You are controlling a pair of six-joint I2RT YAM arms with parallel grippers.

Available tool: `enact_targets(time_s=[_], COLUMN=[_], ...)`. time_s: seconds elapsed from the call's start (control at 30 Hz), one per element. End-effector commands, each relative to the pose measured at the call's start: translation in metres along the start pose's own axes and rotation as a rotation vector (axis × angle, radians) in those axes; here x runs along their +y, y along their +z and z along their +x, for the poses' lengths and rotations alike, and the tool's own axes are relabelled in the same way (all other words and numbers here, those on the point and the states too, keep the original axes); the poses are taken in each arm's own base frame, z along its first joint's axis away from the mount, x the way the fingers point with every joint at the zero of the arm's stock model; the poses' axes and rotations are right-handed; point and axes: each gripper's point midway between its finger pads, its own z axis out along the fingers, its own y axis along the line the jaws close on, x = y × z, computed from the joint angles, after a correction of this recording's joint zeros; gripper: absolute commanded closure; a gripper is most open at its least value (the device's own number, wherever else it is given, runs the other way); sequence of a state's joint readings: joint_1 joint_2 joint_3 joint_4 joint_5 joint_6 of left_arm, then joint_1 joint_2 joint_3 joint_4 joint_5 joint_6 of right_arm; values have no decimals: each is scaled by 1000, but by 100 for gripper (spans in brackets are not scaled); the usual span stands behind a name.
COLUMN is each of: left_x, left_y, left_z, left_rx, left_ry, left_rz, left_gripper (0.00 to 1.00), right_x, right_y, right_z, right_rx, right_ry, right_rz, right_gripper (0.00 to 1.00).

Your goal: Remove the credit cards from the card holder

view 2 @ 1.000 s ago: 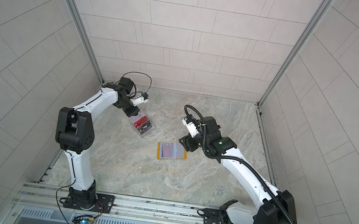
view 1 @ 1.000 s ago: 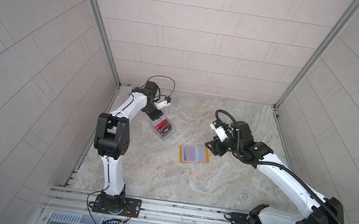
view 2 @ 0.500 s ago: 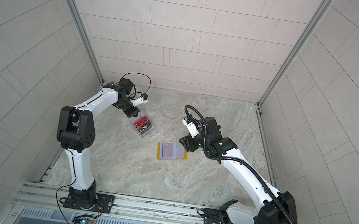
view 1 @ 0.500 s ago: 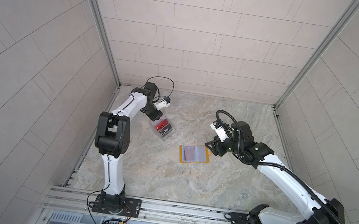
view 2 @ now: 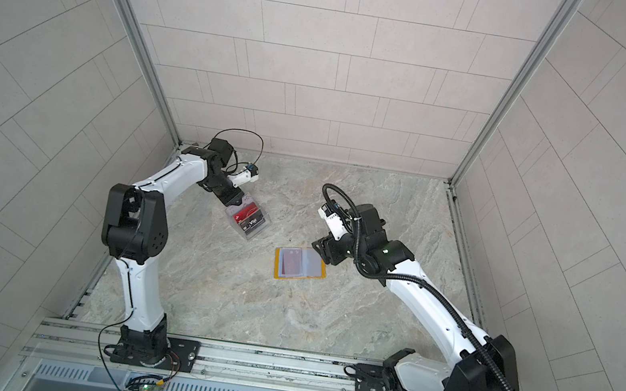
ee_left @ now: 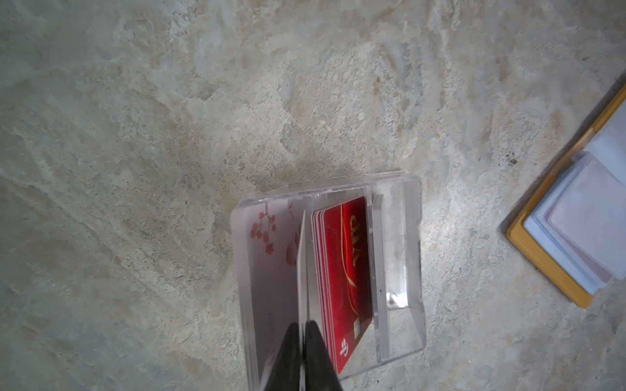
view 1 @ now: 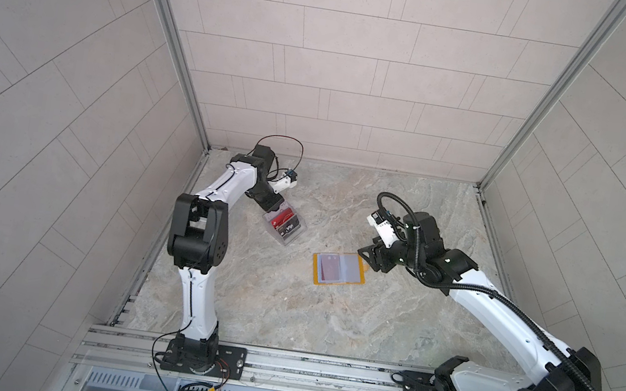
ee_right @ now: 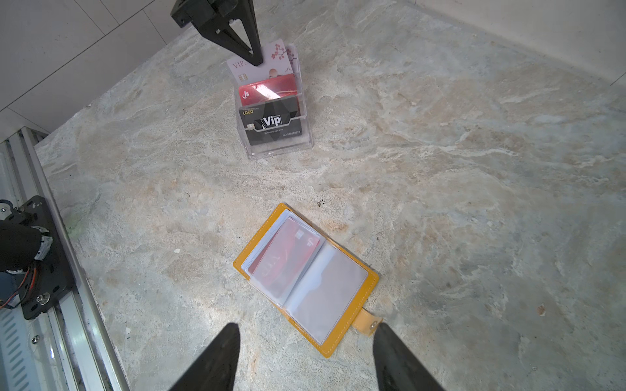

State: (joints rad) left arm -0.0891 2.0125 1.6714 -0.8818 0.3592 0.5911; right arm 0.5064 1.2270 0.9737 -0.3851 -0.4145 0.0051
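Card holder [ee_right: 306, 281] open flat just ahead of right tool [ee_right: 306, 327], spread, with a red card inside; snap tab [ee_right: 367, 323] nearest. Left tool [ee_left: 302, 325] well apart, clamped on whitish card [ee_right: 277, 64].

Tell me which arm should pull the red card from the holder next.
Right. The right gripper is open, poised at the tab edge of the holder, with the red card inside just ahead. The left gripper is at the box, pinching a white card.
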Motion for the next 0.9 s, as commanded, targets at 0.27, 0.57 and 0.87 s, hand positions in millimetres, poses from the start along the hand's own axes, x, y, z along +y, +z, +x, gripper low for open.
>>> enact_targets(time_s=[0.27,0.57,0.87], left_x=[6,9,-19], left_y=[-6,-49,-102], left_z=[-9,-33,-44], left_rx=[-30,-132,-293], left_ry=[-33,-53,-138], left_rz=[-18,-124,-264], left_gripper=[78,59,48], right_x=[3,-4,-17], right_y=[-5,-3,8], right_z=[-2,-1,2], right_rx=[-24,-18,9], right_ry=[-9,10,55], right_rz=[-5,29,87], right_gripper=[35,35,34])
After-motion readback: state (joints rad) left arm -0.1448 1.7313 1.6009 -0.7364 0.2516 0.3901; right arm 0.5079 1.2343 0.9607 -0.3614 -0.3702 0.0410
